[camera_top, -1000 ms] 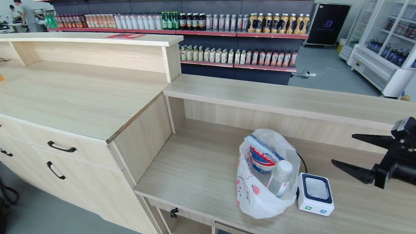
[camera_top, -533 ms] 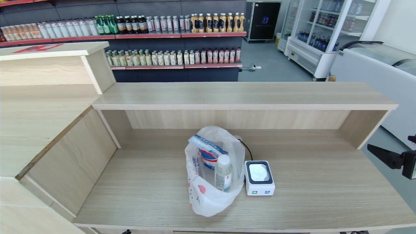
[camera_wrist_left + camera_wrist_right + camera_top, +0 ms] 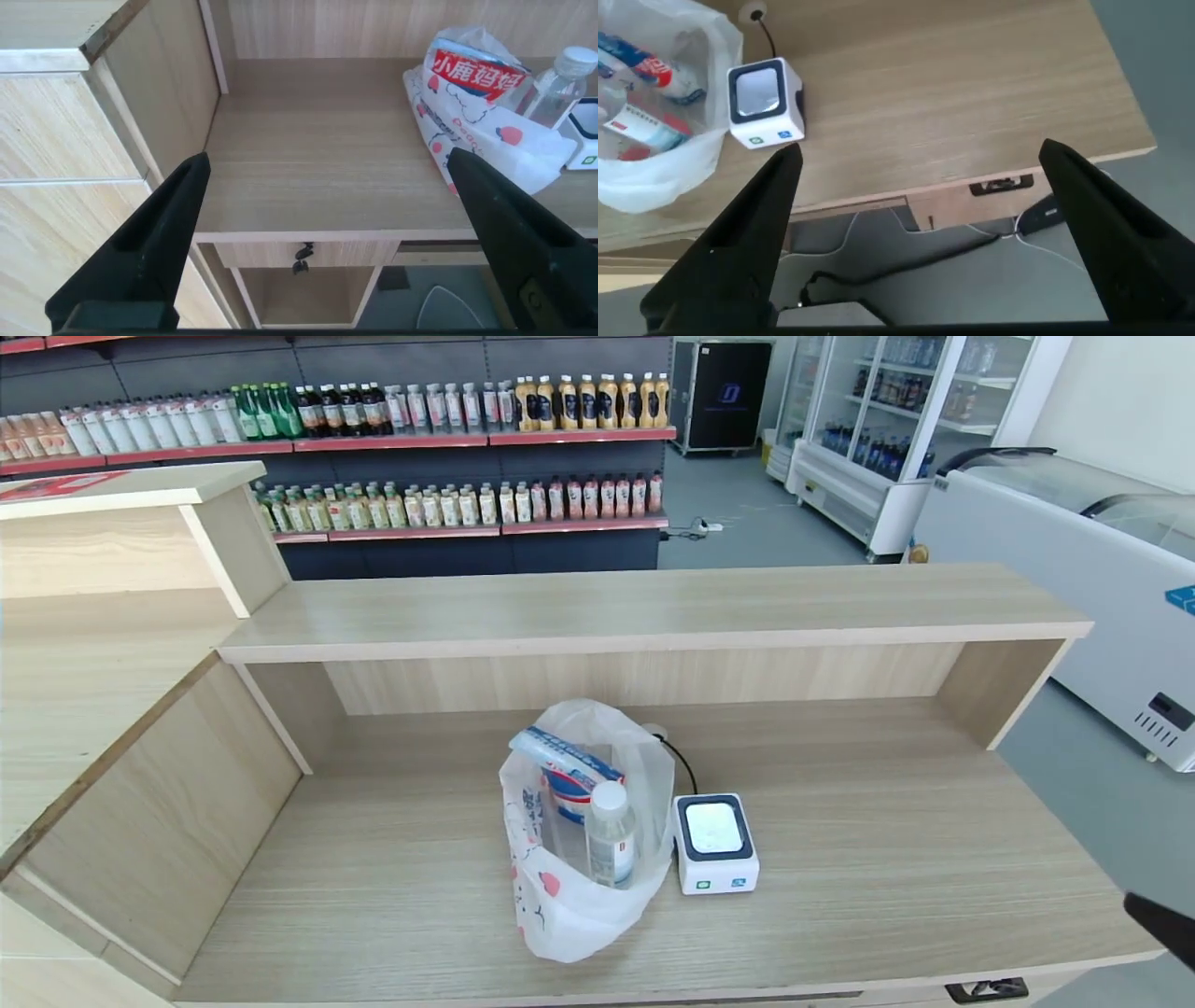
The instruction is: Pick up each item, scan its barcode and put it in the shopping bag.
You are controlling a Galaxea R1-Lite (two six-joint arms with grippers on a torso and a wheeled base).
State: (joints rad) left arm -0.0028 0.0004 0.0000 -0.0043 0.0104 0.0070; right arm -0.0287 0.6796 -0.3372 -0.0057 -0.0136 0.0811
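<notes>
A white plastic shopping bag (image 3: 560, 896) stands on the lower counter (image 3: 840, 859), holding a clear bottle (image 3: 611, 835) and a red, white and blue dental floss packet (image 3: 565, 767). Touching its right side sits the white barcode scanner (image 3: 714, 845) with a black cable. The left wrist view shows the bag (image 3: 486, 126) and bottle (image 3: 559, 86) beyond my open left gripper (image 3: 327, 233), which hangs off the counter's front edge. My right gripper (image 3: 924, 233) is open and empty, above the front edge to the right of the scanner (image 3: 764, 103); one fingertip (image 3: 1162, 924) shows at the head view's lower right.
A raised wooden ledge (image 3: 653, 607) runs behind the lower counter, with a taller counter block (image 3: 84, 691) at the left. Store shelves of bottles (image 3: 420, 457), fridges (image 3: 878, 448) and a chest freezer (image 3: 1102, 579) stand behind. A drawer lock (image 3: 299, 259) sits below the front edge.
The head camera has swung right, so the whole scene slid left. My right gripper has moved from mid right to the lower right corner of the head view.
</notes>
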